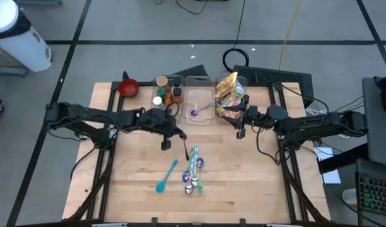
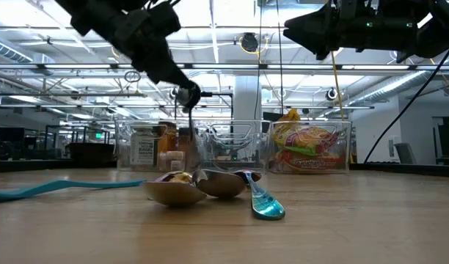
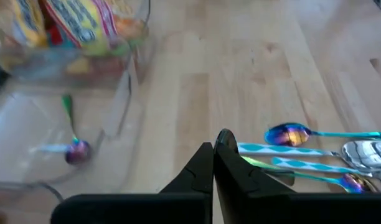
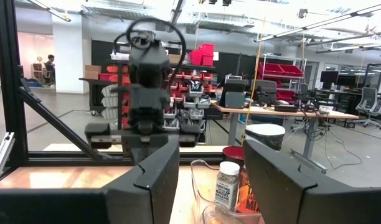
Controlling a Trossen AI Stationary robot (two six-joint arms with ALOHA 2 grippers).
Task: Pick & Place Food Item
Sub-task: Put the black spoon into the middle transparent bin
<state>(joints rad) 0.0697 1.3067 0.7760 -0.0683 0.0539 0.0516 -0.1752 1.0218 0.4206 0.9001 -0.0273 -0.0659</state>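
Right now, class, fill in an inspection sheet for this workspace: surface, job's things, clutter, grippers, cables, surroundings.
Surface: wooden table, bare at its front.
Job's things: snack packets in a clear bin; middle bin holds a purple spoon; more spoons on the table.
Clutter: red bowl, spice jars.
Grippers: left gripper shut on a spoon; right gripper open by the packets.
Cables: black and yellow cables on the floor.
Surroundings: a person far off.

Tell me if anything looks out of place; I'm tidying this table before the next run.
One purple spoon lies alone in the middle clear bin, while most other spoons lie close together on the bare table, with the teal one apart and one in the left gripper. Nothing looks spilled or damaged.
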